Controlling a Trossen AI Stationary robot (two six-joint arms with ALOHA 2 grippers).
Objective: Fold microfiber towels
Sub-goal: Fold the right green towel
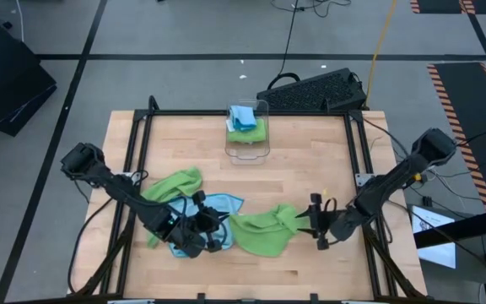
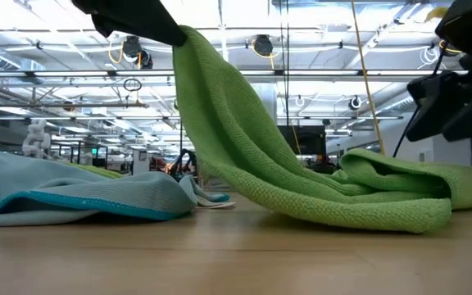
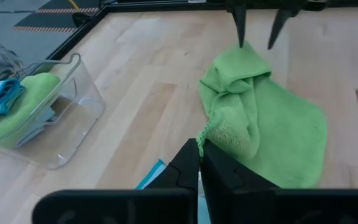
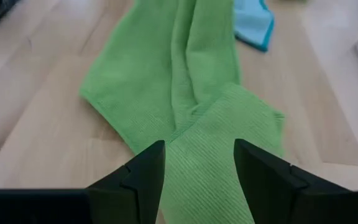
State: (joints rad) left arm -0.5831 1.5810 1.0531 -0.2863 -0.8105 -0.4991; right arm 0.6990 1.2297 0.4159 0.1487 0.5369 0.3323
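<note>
Lime-green towel [image 1: 262, 230] lies near the front edge of the wooden table [image 1: 302, 160], right of centre, partly doubled over itself. Its left corner is pinched in the left gripper [image 3: 199, 163], whose jaws are closed on the cloth and hold it lifted off the wood, so the fabric slopes down to the bunched heap on the right in the low view. Right gripper [image 4: 199, 171] sits just at the towel's right end with jaws standing wide and nothing between them; the cloth lies under and ahead of the gap. A blue towel [image 1: 218, 209] lies flat just left of the green one, partly under the left arm, and a second green towel [image 1: 172, 187] is crumpled beyond it toward the left rail. At the table's far edge, centre, a clear bin [image 1: 248, 132] holds folded green and blue cloths. Bare wood stays open across the middle between bin and towels, and along the front strip. A black wedge-shaped case rests beyond the far edge, right of centre. No label or writing can be read; any tags are perhaps hidden in the folds
</note>
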